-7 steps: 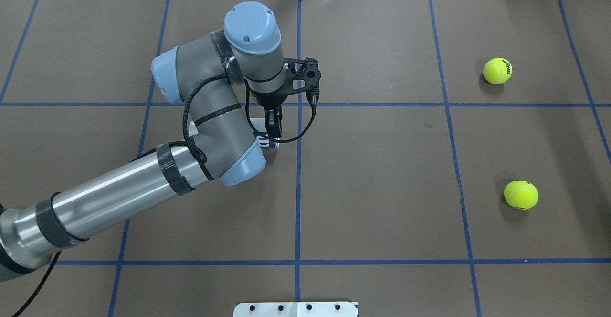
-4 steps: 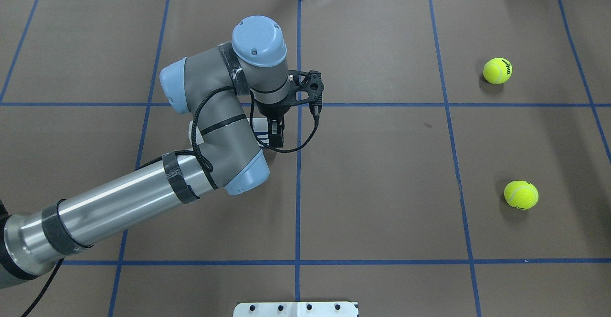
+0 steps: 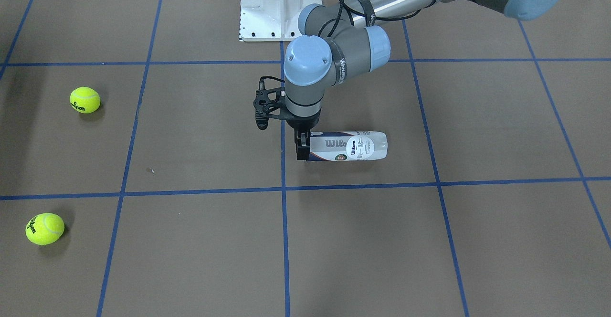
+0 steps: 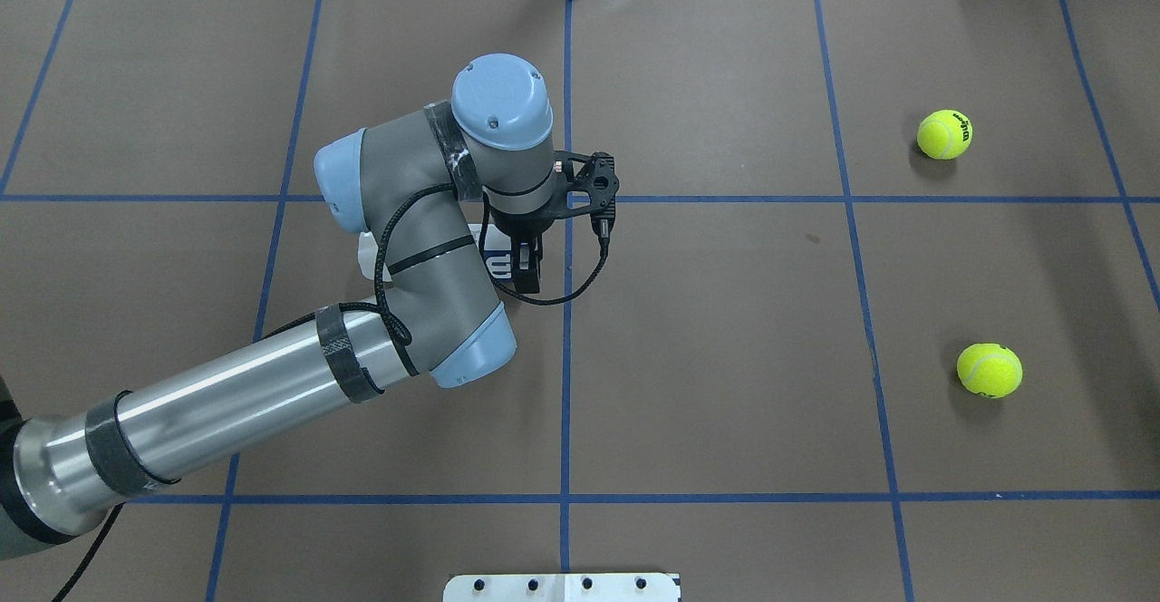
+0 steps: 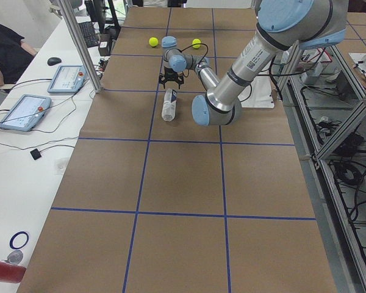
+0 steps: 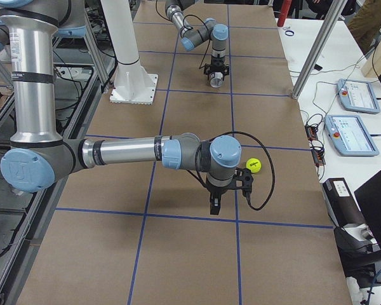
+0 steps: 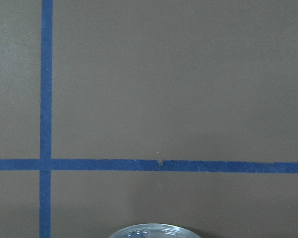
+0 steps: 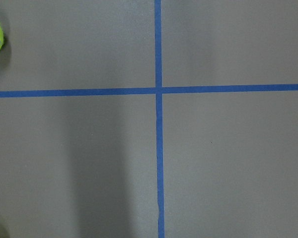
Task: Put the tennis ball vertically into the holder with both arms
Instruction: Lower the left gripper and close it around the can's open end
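"Two entries needed: where is the holder, and what are your end effectors doing?"

"Holder point(image 3: 348, 146) lies on its side on the bench point(image 3: 429, 240), Wilson label up, mouth towards the centre tape line. My left end effector point(image 3: 302, 151) points down at that mouth. Its fingers point(image 4: 527, 274) are wide open and overlap the rim point(image 7: 156, 231). They do not pinch it. Left wrist camera catches only the rim's clear arc at its lower edge."

"And the right?"

"Right end effector point(image 6: 214, 204) shows only in the right side view, pointing down over the bench, so I cannot tell its state. It is well apart from the holder."

"Balls?"

"Far ball point(image 4: 944, 134) and near ball point(image 4: 990, 370) both rest on my right half of the bench, apart from each other, well away from the holder."
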